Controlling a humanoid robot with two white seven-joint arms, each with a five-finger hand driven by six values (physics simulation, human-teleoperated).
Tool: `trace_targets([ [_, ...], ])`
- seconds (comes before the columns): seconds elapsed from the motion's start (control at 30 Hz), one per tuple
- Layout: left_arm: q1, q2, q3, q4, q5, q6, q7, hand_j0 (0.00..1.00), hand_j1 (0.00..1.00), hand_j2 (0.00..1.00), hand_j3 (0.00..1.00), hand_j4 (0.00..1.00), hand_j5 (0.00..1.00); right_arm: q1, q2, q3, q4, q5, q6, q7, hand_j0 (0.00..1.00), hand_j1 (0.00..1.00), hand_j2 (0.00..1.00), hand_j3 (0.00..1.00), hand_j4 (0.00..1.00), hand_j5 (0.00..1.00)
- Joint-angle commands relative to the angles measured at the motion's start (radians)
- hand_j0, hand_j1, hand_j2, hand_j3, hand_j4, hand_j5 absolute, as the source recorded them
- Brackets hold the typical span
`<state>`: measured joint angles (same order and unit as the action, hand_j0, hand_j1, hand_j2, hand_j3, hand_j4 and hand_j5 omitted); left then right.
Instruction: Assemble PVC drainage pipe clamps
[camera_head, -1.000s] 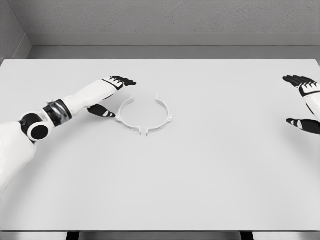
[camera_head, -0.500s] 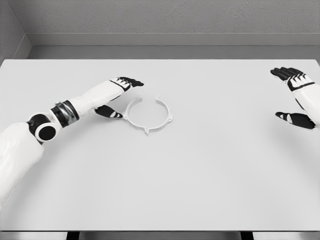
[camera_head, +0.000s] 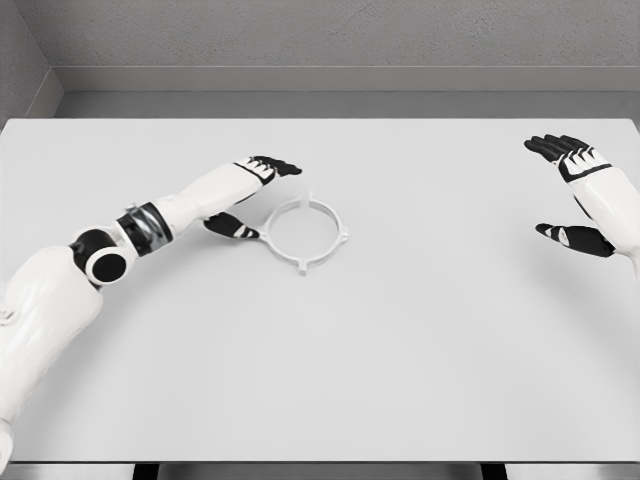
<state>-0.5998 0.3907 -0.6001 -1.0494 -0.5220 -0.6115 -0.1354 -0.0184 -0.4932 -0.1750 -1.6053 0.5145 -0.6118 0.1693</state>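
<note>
left hand (camera_head: 250, 195) open beside clamp ring (camera_head: 306, 230)

No legible text, label, brand mark, number or sign appeared anywhere in the head view. The white bench (camera_head: 400, 350), the white clamp ring (camera_head: 305, 230) lying on it, the white and black arm shells and the grey wall behind all carried plain, unmarked surfaces.
</note>
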Motion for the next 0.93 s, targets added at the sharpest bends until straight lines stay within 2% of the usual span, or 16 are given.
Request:
trace_targets([
  [0.0,0.0,-0.007,0.0,-0.001,0.007,0.001,0.0,1.0,1.0,1.0,1.0,1.0,1.0,0.0,-0.001,0.0,-0.001,-0.008,0.001,-0.001,1.0,1.0,1.0,1.0,1.0,1.0],
  [0.3,0.0,-0.013,0.002,0.0,0.008,0.001,0.0,1.0,1.0,1.0,1.0,1.0,1.0,0.002,-0.001,0.0,-0.001,-0.008,0.001,-0.001,1.0,1.0,1.0,1.0,1.0,1.0],
  [0.4,-0.005,0.011,0.006,0.005,0.008,0.001,0.0,1.0,1.0,1.0,1.0,1.0,1.0,0.003,-0.001,-0.001,-0.001,-0.008,0.001,-0.001,1.0,1.0,1.0,1.0,1.0,1.0],
  [0.5,-0.012,0.062,0.016,0.012,0.008,0.001,0.0,1.0,1.0,1.0,1.0,1.0,1.0,0.003,-0.001,-0.001,-0.002,-0.008,0.001,-0.001,1.0,1.0,1.0,1.0,1.0,1.0],
  [0.57,-0.049,0.103,0.019,0.071,0.014,0.001,0.0,1.0,1.0,1.0,1.0,1.0,1.0,0.003,-0.002,-0.001,-0.001,-0.008,0.001,-0.001,1.0,1.0,1.0,1.0,1.0,1.0],
  [0.7,-0.06,0.272,0.075,0.092,0.027,0.001,0.002,1.0,1.0,1.0,1.0,1.0,1.0,0.003,-0.002,-0.001,-0.001,-0.008,0.001,-0.001,1.0,1.0,1.0,1.0,1.0,1.0],
  [0.8,-0.055,0.372,0.079,0.095,0.027,0.001,0.007,1.0,1.0,1.0,1.0,1.0,1.0,0.003,-0.001,-0.001,-0.002,-0.008,0.001,-0.001,1.0,1.0,1.0,1.0,1.0,1.0],
  [0.9,-0.054,0.393,0.089,0.115,0.048,0.001,0.008,1.0,1.0,1.0,1.0,1.0,1.0,0.002,-0.002,-0.001,-0.001,-0.008,0.001,-0.001,1.0,1.0,1.0,1.0,1.0,1.0],
])
